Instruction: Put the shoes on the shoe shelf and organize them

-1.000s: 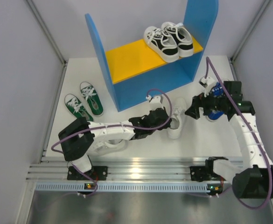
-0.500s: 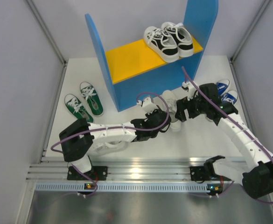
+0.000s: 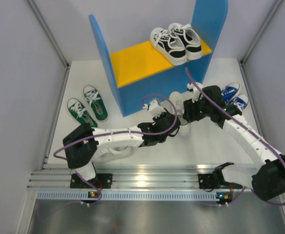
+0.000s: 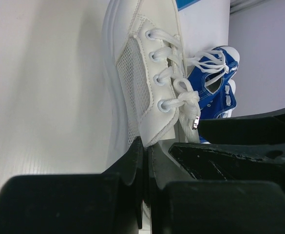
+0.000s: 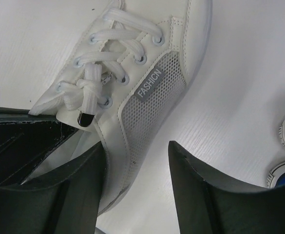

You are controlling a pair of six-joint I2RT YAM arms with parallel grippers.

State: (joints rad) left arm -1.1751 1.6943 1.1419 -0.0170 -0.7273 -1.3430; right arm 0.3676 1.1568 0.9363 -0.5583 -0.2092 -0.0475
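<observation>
**Jaws on one white shoe: left pinched, right spread**

Left jaws are seen pressed nearly together on the heel rim of the white shoe (image 4: 142,83), the rim being pinched between them. Right jaws are held wide apart, and the mesh side of the same shoe is straddled near its heel end. The shoe is found just in front of the shelf (image 3: 105,58), near its right blue panel, between the two arms. Whether it rests on the tabletop (image 3: 205,146) cannot be told. The blue shoes (image 3: 234,95) are set side by side to the right of it, close to the tabletop's right edge. The green shoes (image 3: 88,108) are laid as a pair on the tabletop left of the shelf. The orange board (image 3: 135,61) is occupied at its right end by a black-and-white pair (image 3: 176,41).
</observation>
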